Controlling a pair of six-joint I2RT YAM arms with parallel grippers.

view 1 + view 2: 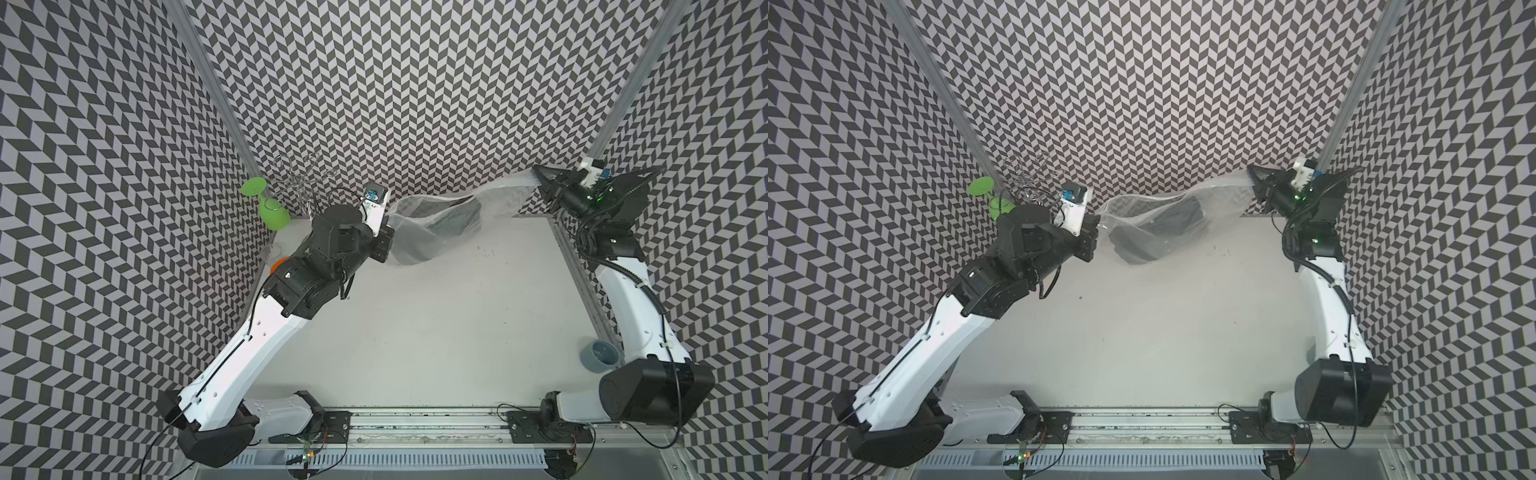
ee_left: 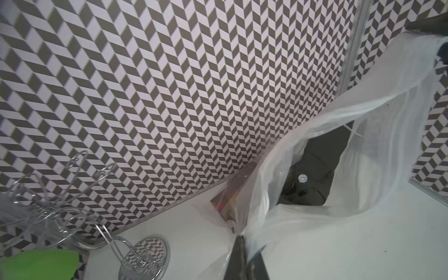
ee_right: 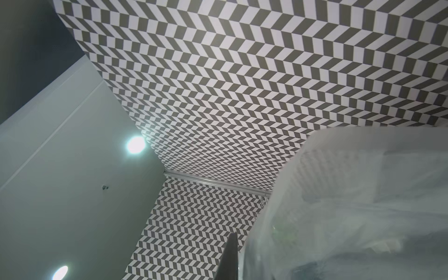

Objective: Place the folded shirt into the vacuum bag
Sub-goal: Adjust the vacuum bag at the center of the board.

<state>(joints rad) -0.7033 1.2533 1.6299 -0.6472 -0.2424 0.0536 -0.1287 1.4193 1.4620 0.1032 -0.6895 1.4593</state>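
Vacuum bag (image 1: 505, 193) is hanging stretched along far edge of table (image 1: 436, 332), strung between both arms. It is sloping up from the far-left part toward the far-right corner.

L gripper (image 1: 387, 240) is clamping the bag's low end, jaws pressed together on the plastic. Left wrist view is showing its dark fingers (image 2: 238, 259) pinching the film right at the mouth of the bag (image 2: 378, 116).

R gripper (image 1: 540, 178) is pinching the bag's high end, held up off the table by the far-right corner post. Jaws are together on the plastic. In the right wrist view the bag (image 3: 351, 206) is filling the frame beside one finger (image 3: 230, 257).

Folded shirt (image 1: 451, 226), dark grey, is sitting inside the bag and sagging in its low belly nr the far edge. Through the opening: shirt (image 2: 315, 164) w/ a small round white disc (image 2: 302, 178) on it.

Clutter:
- Green plastic wine glass (image 1: 272, 212) is tilting at the far-left corner.
- Wire glass rack (image 1: 297, 185) is standing beside it.
- Blue-grey cup (image 1: 600, 358) is sitting by the R edge, toward the near corner.
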